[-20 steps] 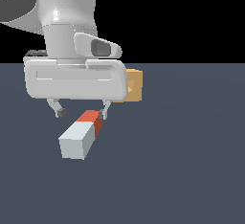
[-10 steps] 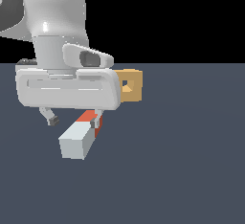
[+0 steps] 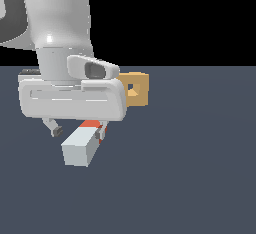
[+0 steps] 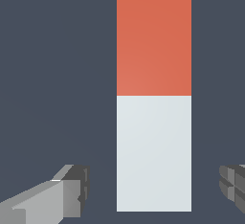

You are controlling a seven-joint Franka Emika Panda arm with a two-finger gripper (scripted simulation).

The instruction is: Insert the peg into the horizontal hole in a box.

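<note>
Since a second ago the arm has slid toward the exterior view's left and sunk lower, uncovering more of the box behind it. Nearest the camera, the peg (image 3: pixel 83 144) lies flat on the dark slate-blue floor (image 3: pixel 190 178), its pale grey end facing forward and its red-orange end pointing away. The gripper (image 3: pixel 80 129) hangs over the peg with its fingers (image 4: pixel 67 192) spread wide, one on either side of the bar and clear of it, pinching nothing. Farther back, at the exterior view's right of the hand, the tan box (image 3: pixel 135 91) sits on the same floor, its small square hole (image 3: pixel 131 86) dark. Beyond the floor's far edge is flat black backdrop (image 3: pixel 190 18).
</note>
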